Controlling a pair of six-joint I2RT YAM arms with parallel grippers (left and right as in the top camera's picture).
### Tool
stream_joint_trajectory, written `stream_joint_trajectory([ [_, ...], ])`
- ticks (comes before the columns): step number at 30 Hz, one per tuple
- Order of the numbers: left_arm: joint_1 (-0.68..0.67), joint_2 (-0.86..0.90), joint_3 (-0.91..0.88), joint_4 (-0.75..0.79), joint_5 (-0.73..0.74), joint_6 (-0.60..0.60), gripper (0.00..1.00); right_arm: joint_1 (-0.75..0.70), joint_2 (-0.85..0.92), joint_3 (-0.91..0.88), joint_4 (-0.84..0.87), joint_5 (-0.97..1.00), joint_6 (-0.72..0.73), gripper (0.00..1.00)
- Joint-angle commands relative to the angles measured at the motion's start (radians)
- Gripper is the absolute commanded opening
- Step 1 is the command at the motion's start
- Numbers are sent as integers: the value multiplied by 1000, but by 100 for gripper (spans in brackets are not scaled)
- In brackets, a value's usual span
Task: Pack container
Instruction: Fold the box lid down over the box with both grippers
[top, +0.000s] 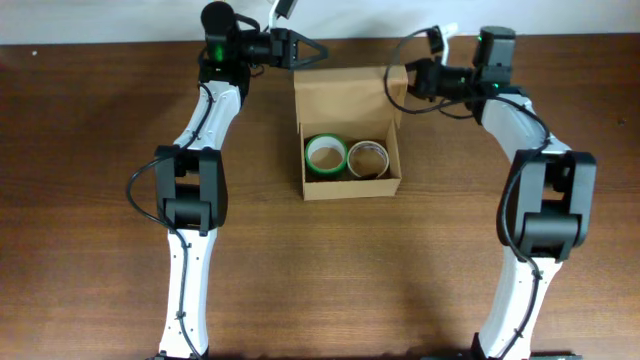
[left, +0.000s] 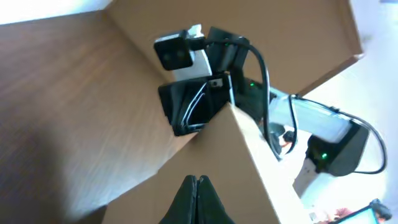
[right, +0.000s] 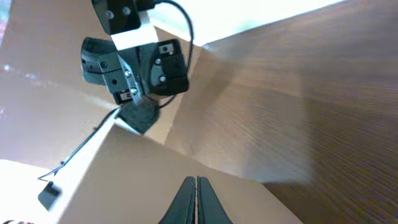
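Observation:
The container (top: 350, 187), a tan cardboard box, stands open at the table's middle back, its flap lid (top: 345, 95) raised behind it. Inside lie a green tape roll (top: 325, 154) and a pale tape roll (top: 367, 158). My left gripper (top: 318, 50) is shut at the flap's far left corner. In the left wrist view the left gripper (left: 198, 180) shows nothing between its fingers, with the flap (left: 242, 155) just behind the tips. My right gripper (top: 398, 80) is shut at the flap's right edge. The right wrist view shows the right gripper (right: 196, 180) closed on nothing, in front of the flap (right: 137, 180).
The brown wooden table (top: 100, 150) spreads around the box. Both arm bases stand near the front edge, left (top: 185, 320) and right (top: 505, 320). A pale wall runs along the table's back edge (top: 100, 20).

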Motion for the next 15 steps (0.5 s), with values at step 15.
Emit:
stream_joint_trajectory([
  [15,8,4,5,315,18,-420,1,111,-73,81,-13,18,33,4],
])
